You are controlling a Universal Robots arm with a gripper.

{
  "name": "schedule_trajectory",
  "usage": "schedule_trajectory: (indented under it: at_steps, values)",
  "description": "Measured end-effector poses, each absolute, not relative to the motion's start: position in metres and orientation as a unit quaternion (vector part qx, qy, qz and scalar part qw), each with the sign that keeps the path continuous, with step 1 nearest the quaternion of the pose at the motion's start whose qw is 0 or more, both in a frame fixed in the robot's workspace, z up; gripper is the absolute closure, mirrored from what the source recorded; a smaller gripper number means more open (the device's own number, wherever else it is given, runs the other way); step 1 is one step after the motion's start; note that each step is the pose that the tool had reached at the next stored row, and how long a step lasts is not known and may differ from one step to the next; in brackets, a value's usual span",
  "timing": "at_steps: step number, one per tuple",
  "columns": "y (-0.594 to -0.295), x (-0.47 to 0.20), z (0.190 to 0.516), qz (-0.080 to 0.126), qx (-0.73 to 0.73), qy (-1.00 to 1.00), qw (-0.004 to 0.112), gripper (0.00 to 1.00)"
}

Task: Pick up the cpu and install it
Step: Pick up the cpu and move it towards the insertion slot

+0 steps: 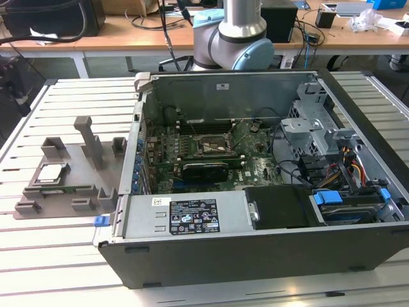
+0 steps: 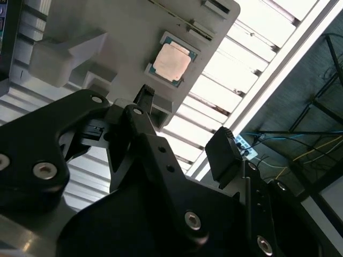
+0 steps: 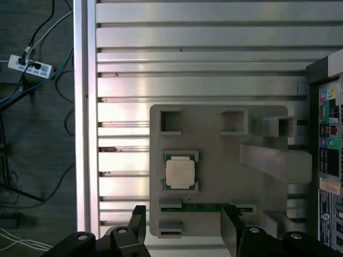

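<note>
Exterior view, left of frame: the cpu (image 1: 51,173) lies flat, silver face up, edges square with the fixture tray (image 1: 70,157) seating it; first wrist view: claw (image 3: 184,211) spread wide, holding nothing.

On the slatted metal table (image 1: 57,256), a grey fixture tray (image 1: 80,176) toward the exterior view's left and, just beside it, an open computer case (image 1: 255,262), both flat on the slats

Exterior view looks down obliquely; both wrist views share the tray (image 3: 214,171) (image 2: 134,21).
</note>
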State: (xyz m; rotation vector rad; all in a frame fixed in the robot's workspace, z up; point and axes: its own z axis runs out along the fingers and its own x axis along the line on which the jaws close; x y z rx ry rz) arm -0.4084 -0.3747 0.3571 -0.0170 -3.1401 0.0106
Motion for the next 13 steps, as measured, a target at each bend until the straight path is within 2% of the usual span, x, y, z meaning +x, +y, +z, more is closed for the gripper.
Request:
schedule_trajectory:
  at_steps: [13]
  values:
    - [-0.375, -0.408, 0.345, 0.003, -0.005, -1.000, 0.001, 0.34]
